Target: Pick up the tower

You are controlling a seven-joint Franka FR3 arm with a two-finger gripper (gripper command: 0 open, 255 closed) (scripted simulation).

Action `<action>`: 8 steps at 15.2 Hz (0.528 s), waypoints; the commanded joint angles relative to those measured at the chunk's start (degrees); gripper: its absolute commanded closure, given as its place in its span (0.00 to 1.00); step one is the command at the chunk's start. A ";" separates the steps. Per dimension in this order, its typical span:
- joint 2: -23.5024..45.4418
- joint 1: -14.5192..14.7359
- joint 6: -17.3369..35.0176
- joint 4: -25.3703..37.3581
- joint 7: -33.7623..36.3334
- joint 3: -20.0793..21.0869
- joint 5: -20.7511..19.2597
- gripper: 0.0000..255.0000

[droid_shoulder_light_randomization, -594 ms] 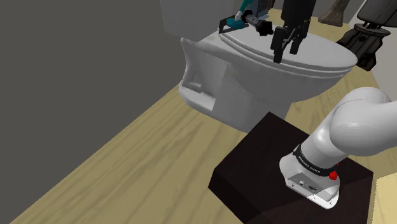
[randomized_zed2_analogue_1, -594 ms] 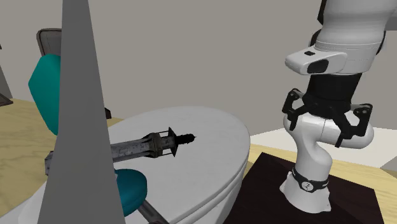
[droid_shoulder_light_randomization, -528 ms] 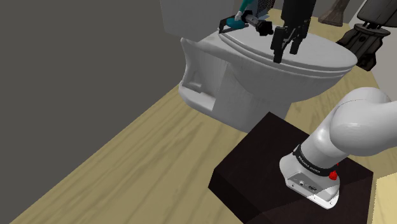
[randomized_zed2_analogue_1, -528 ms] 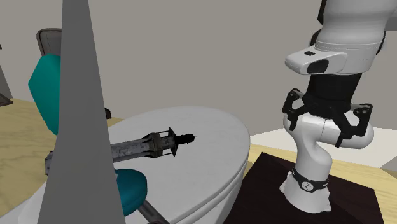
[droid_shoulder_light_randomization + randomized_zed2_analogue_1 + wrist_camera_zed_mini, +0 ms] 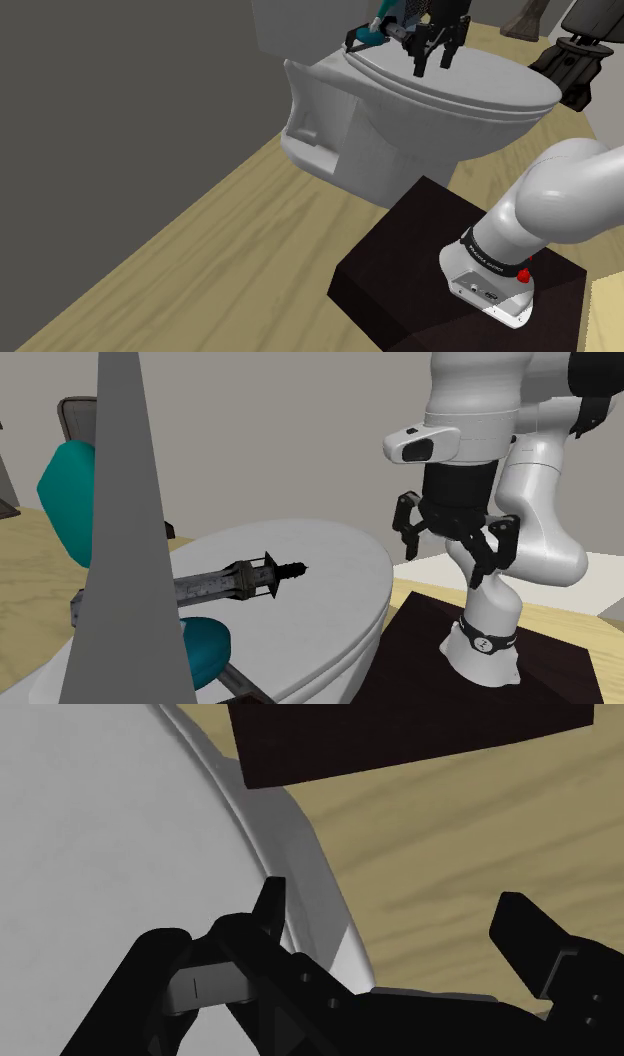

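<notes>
Two black fingers (image 5: pixel 272 909) of our gripper (image 5: pixel 395 909) stand well apart with nothing between them, so the tool is open and empty. Working outward from the dark stand (image 5: pixel 400 250), we find the gripper hovering over the near rim of the white toilet lid (image 5: pixel 330 567), one finger above the lid and the other above the wooden floor (image 5: pixel 470 834). Farther on, the tower (image 5: pixel 235 582) lies on its side on the lid, a dark spired thing, clear of the gripper. In the second exterior view it sits to the gripper's left, its long axis running roughly along that same line, tip pointing toward the gripper. We judge the coming move to be a reach across the lid, fingers turned to straddle the shaft crosswise
</notes>
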 commanded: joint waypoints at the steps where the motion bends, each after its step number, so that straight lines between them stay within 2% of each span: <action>1: 4.27 -0.56 2.05 3.13 -0.54 -1.50 -0.06 0.00; 8: 16.54 -2.52 6.00 14.28 -3.52 -6.90 1.28 0.00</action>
